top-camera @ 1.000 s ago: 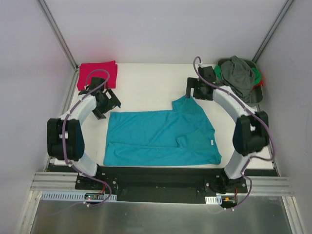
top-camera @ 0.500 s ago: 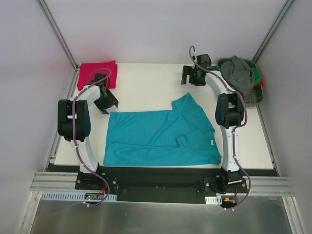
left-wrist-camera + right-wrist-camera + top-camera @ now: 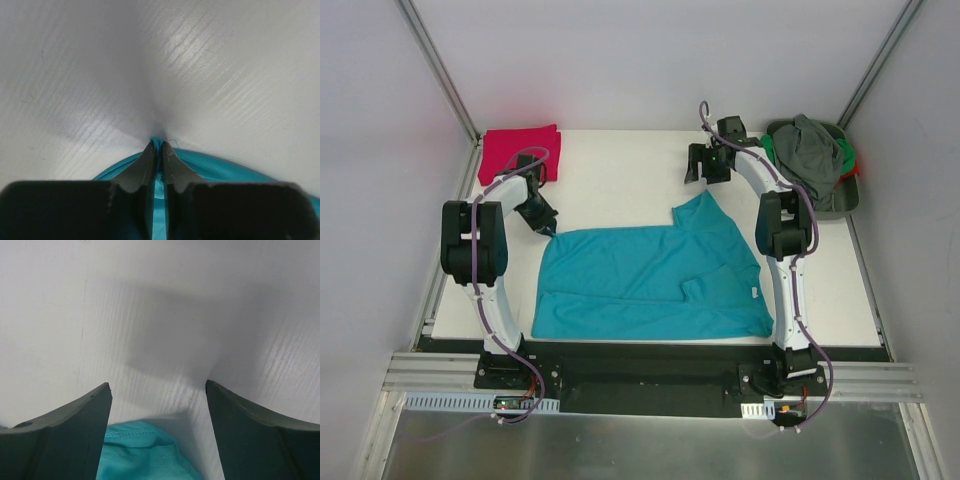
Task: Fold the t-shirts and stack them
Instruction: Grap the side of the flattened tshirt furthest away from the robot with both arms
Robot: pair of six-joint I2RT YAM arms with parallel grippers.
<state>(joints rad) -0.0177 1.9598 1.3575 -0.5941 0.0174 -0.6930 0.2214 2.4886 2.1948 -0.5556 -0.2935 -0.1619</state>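
Note:
A teal t-shirt lies spread flat on the white table, its small white label near the right edge. My left gripper sits at the shirt's far left corner. In the left wrist view its jaws are pinched shut on a fold of teal t-shirt cloth. My right gripper hovers just beyond the shirt's far right corner. It stands open, with the teal hem low between its fingers and not gripped. A folded red t-shirt rests at the back left.
A dark bin at the back right corner holds a grey garment over green and red cloth. Grey walls with metal rails close the table in on the left, back and right.
My left gripper has dropped onto the teal shirt's far left corner and shut on it. The right gripper has swung left and farther back, still open.

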